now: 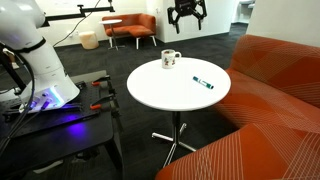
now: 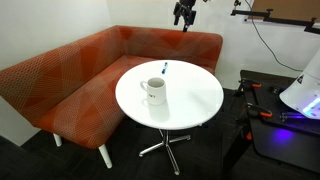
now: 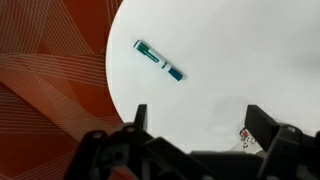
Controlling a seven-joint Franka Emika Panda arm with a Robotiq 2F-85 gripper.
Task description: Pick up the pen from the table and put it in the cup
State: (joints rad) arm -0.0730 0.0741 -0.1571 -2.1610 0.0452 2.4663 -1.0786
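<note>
The teal and white pen [image 1: 203, 83] lies flat on the round white table [image 1: 165, 90], near the edge by the sofa. It also shows in an exterior view [image 2: 165, 68] and in the wrist view [image 3: 158, 60]. The white cup [image 1: 170, 60] stands upright on the table, apart from the pen, with its handle visible in an exterior view [image 2: 154, 92]. A sliver of the cup with its dark mark shows in the wrist view [image 3: 246, 137]. My gripper [image 1: 187, 14] hangs high above the table, open and empty, as seen in an exterior view [image 2: 184, 14] and in the wrist view [image 3: 200, 122].
An orange corner sofa [image 2: 70, 75] wraps around the table's far side [image 1: 280, 90]. A dark low workbench [image 1: 60, 125] with the robot base [image 1: 40, 60] stands beside the table. Orange armchairs [image 1: 130, 28] are in the background.
</note>
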